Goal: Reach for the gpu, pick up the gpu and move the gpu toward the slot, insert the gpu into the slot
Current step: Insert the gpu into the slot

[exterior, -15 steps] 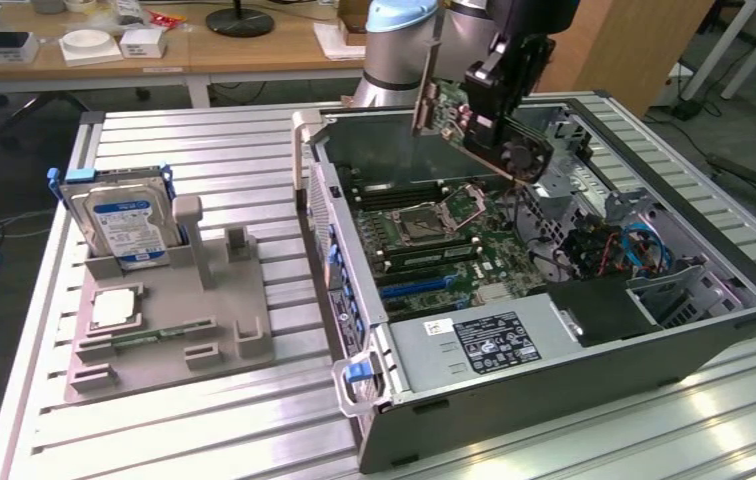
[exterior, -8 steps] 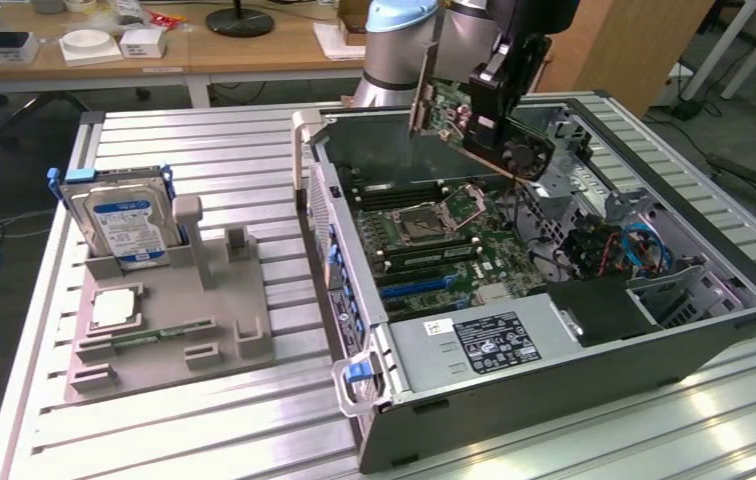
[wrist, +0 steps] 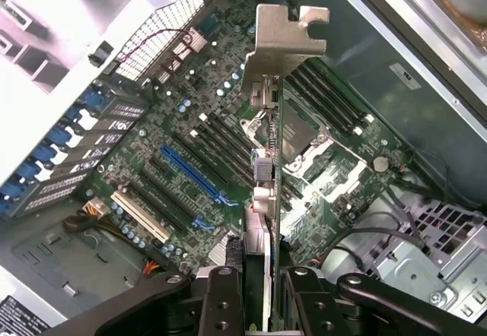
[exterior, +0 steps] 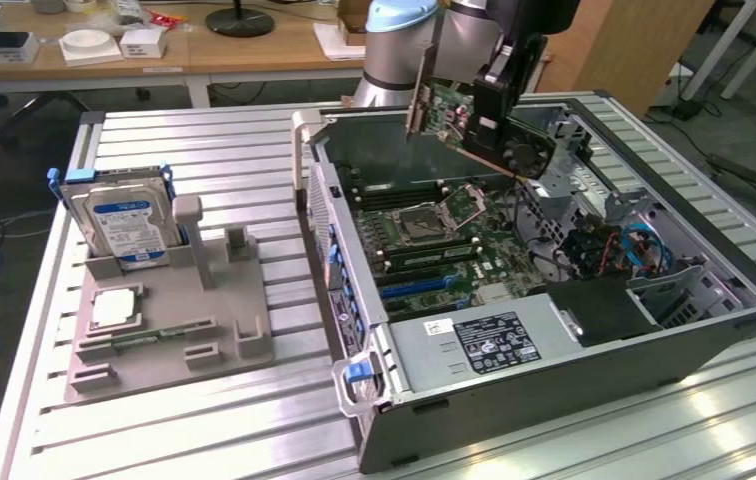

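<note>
Exterior view, items as I see them from the console:
- Gripper (exterior: 498, 112): black, on the Universal Robots arm (exterior: 398, 45), hanging over the far end of the open computer case (exterior: 552, 385). Fingers clamped on the gpu.
- Gpu (exterior: 448, 112): flat circuit card, held tilted in the air above the case, clear of the motherboard (exterior: 452, 245).
- Power supply (exterior: 485, 340): grey box with a black label, at the near end of the case.
- Grey fixture tray (exterior: 205, 300): on the slatted metal table (exterior: 205, 430), toward the exterior view's left of the case and apart from it.
- Hard drive (exterior: 122, 218): silver with a blue label, standing upright in the tray's far corner.
- Memory stick (exterior: 158, 333): small, green, standing on its long edge in the tray.

Wrist view, items:
- Gripper (wrist: 262, 286): both black fingers (wrist: 221, 302) closed against the faces of the gpu (wrist: 266, 199), which I see edge-on between them.
- Metal end bracket (wrist: 285, 39): at the card's far end, notched tab uppermost in my feed.
- Motherboard (wrist: 183, 123): beneath the card, not touching it.
- Blue slot (wrist: 194, 176): long, on the board, beside the card's line and apart from it.
- White slot (wrist: 141, 214): parallel to the blue one.
- Processor socket (wrist: 312, 142): on the other side of the card.
</note>
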Robot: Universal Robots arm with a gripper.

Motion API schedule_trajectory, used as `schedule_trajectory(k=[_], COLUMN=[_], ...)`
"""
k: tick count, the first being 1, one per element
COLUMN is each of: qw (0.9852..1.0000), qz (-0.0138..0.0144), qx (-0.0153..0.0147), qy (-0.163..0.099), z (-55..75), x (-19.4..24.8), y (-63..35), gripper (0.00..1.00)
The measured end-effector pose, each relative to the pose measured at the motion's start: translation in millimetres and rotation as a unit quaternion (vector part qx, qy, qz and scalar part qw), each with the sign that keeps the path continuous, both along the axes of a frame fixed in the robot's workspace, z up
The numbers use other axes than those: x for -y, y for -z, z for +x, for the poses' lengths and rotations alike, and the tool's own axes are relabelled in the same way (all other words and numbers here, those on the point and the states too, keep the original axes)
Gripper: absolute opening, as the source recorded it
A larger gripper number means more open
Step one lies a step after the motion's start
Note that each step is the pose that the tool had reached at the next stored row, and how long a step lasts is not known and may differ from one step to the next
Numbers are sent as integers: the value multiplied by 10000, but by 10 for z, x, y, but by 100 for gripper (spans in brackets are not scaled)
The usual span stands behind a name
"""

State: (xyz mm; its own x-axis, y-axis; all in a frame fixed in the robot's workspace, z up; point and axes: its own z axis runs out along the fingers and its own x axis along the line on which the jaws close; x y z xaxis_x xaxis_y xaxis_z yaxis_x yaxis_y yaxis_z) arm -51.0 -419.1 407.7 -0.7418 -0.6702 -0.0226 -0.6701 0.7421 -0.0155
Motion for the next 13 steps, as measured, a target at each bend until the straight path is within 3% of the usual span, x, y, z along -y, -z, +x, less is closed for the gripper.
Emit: schedule_trajectory(k=[13], qw=[9984], qz=[0], qx=[0], qy=[-559], z=[-5], x=[5], y=[0], gripper=[27])
